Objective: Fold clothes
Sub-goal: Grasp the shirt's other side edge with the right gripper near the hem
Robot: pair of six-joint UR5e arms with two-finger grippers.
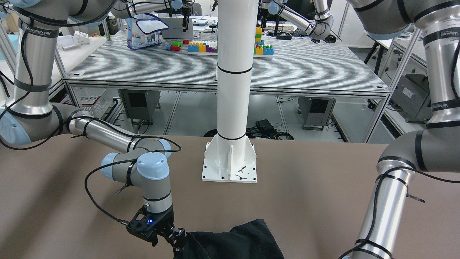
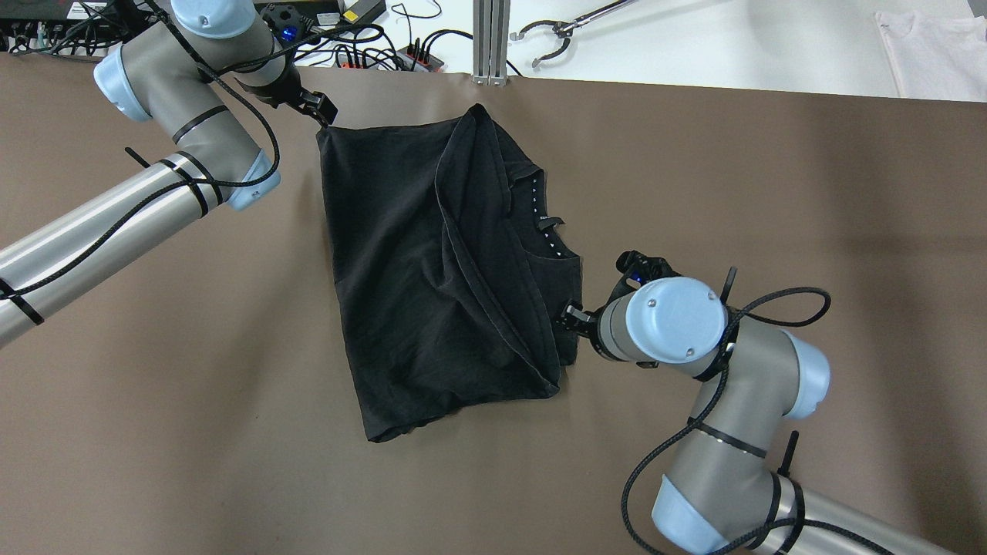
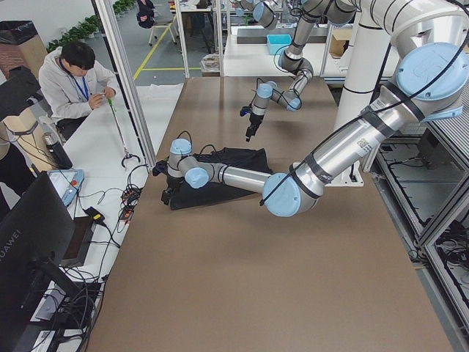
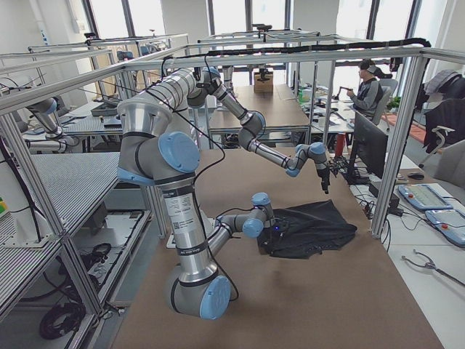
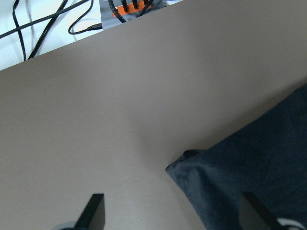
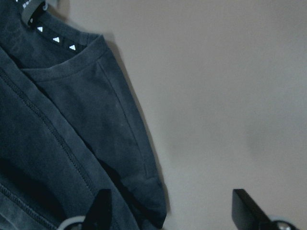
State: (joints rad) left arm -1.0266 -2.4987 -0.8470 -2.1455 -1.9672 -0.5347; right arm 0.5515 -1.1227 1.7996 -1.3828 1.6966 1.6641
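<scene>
Robotics lab: aluminium-frame benches (image 1: 143,66), other arms (image 1: 305,22), seated operator (image 3: 73,77), seemingly toy blocks (image 1: 201,46).

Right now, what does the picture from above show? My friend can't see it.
A black garment lies partly folded on a brown table. The left gripper is by its far left corner, the right gripper by its right edge.

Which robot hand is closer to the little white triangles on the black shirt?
Right. The right gripper is close to the white triangles, at that edge of the clothes; the left gripper is across the cloth at its far corner.
</scene>
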